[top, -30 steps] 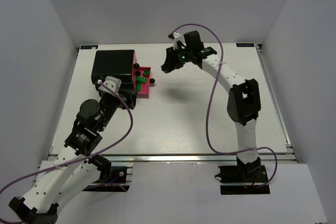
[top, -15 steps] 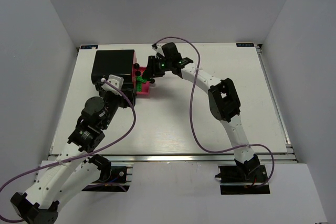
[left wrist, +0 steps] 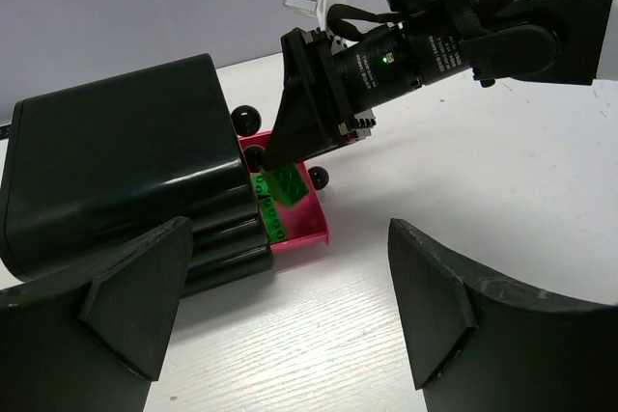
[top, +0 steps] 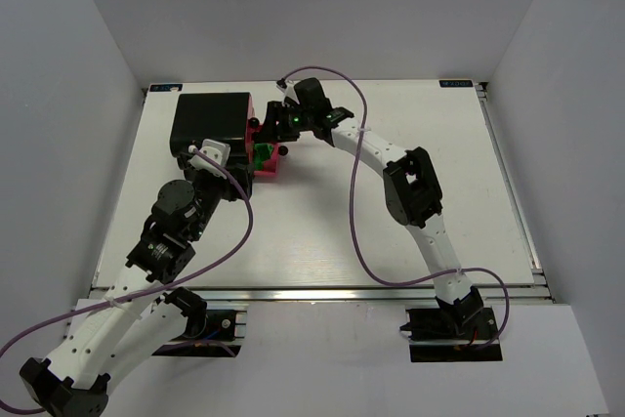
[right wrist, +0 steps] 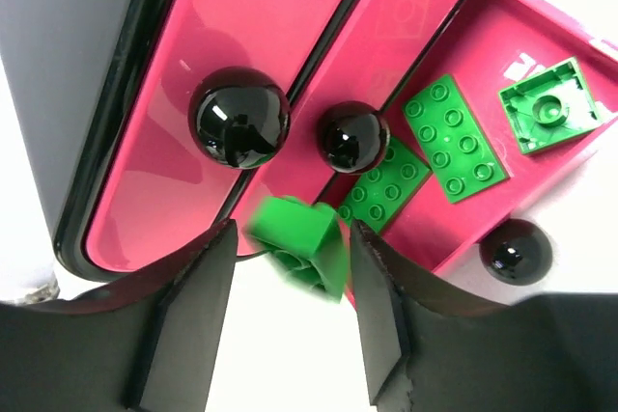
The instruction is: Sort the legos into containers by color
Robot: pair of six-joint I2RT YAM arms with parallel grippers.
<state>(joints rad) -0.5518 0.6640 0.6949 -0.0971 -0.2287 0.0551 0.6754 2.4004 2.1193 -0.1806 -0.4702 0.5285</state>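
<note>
Here, right end effector (right wrist: 292, 231) half open, tilted green lego (right wrist: 301, 246) inside gap, grip unclear.

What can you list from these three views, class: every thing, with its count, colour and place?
cabinet: one, black, far left part of the table
drawers: three, pink, in the cabinet; one pulled out
knobs: three, black, one on each drawer front
green legos: three lying in the pulled-out drawer, one blurred between the right tool's fingers
table: one, white, under everything
left tool: one, black, open, facing the cabinet, holding nothing
right tool: one, black, over the pulled-out drawer
</note>
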